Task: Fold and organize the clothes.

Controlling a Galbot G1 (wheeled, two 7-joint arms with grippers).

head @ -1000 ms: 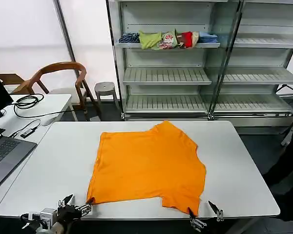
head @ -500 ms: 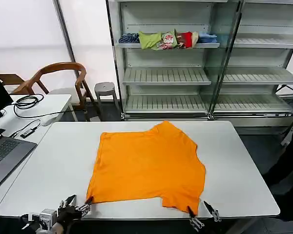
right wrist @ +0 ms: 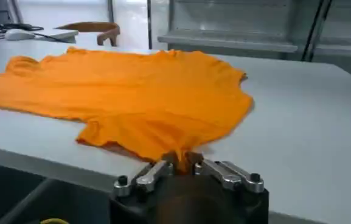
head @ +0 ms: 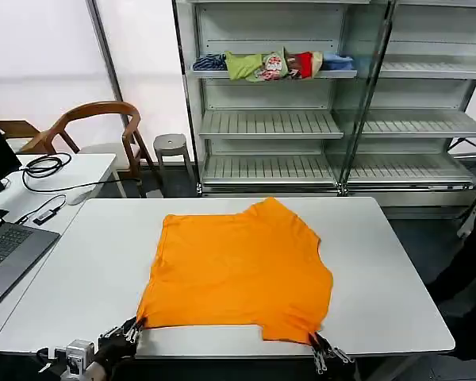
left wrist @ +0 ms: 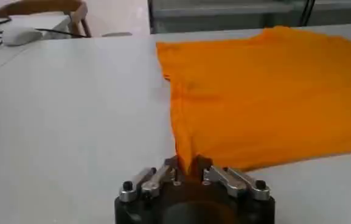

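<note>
Pinching orange T-shirt (head: 239, 268) near corners, left claw (left wrist: 186, 171), right claw (right wrist: 181, 161)

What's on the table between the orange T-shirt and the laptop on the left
Nothing: in the head view that stretch of the white table is bare from the orange T-shirt to its left edge, where the laptop sits on the neighbouring desk.

You see the left gripper (left wrist: 187, 172) and right gripper (right wrist: 182, 162) alike: black rounded housings carrying silvery metal finger links fastened with small dark screws.
</note>
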